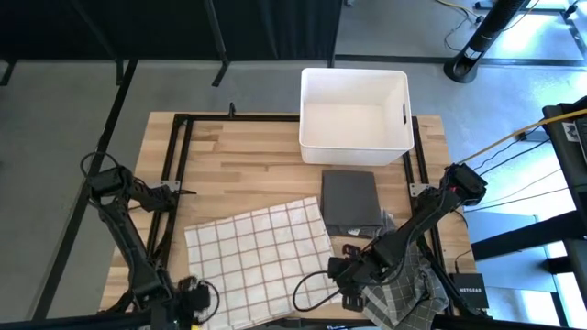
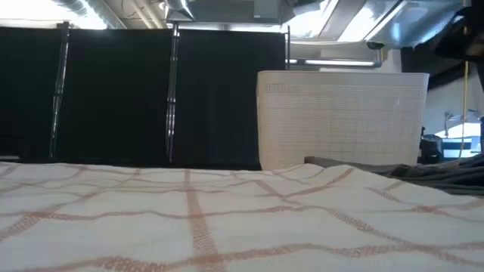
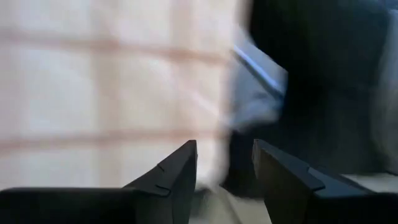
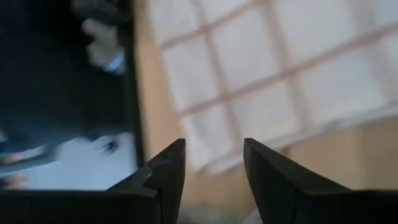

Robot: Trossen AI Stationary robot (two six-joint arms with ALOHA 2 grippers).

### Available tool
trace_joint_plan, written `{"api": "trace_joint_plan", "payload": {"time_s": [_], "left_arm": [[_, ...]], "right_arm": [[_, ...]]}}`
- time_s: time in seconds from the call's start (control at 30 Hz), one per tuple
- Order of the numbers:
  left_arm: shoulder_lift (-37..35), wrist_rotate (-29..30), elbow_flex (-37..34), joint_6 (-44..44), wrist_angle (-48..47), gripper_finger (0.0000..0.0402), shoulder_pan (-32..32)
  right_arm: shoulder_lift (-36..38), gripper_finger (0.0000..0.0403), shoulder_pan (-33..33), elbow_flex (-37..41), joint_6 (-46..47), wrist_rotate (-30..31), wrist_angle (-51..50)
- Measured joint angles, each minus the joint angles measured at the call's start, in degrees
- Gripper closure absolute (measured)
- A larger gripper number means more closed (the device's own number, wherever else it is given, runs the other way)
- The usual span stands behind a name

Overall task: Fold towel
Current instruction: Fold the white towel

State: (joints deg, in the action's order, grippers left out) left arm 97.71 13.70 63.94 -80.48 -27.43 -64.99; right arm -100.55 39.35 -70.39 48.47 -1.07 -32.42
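A white towel with a reddish check (image 1: 261, 261) lies spread flat on the wooden table and fills the foreground of the low view (image 2: 189, 219). My left gripper (image 1: 204, 295) is open at the towel's near-left corner; in its wrist view the towel's edge (image 3: 214, 93) runs toward the gap between the fingers (image 3: 224, 180). My right gripper (image 1: 337, 272) is open at the towel's near-right corner, and its wrist view shows that corner (image 4: 205, 155) just ahead of the gap (image 4: 214, 168). I cannot tell whether either gripper touches the cloth.
A white plastic bin (image 1: 355, 115) stands at the table's far edge. A folded dark grey towel (image 1: 350, 197) lies in front of it. Grey plaid cloths (image 1: 404, 291) are heaped at the near right corner, under my right arm. Bare wood (image 1: 248, 160) lies beyond the checked towel.
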Motion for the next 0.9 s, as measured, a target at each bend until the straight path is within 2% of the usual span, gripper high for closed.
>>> {"api": "trace_joint_plan", "payload": {"time_s": [0.13,0.23,0.3,0.5,0.67,0.9], "left_arm": [[0.1,12.6,0.0,-1.8,-15.9,0.0251,2.4],[0.5,14.9,-1.8,-6.3,-24.8,0.0251,4.3],[0.5,13.7,-4.1,-7.4,-26.6,0.0251,5.6],[0.5,8.7,-11.5,-7.6,-24.7,0.0251,8.9],[0.2,9.9,-16.0,-7.3,-25.1,0.0251,11.8],[0.7,14.0,-18.6,-8.0,-34.5,0.0251,17.7]], "right_arm": [[-0.3,0.0238,0.0,0.0,-9.1,17.1,2.4],[-2.0,0.0238,-0.7,-0.1,-15.2,25.8,3.8],[-3.7,0.0237,-1.9,-0.1,-18.0,25.9,3.8],[-9.4,0.0237,-7.0,0.0,-21.9,18.2,4.0],[-11.5,0.0237,-10.2,0.0,-22.1,16.6,3.8],[-12.5,0.0237,-13.8,-0.2,-20.0,14.8,1.1]]}}
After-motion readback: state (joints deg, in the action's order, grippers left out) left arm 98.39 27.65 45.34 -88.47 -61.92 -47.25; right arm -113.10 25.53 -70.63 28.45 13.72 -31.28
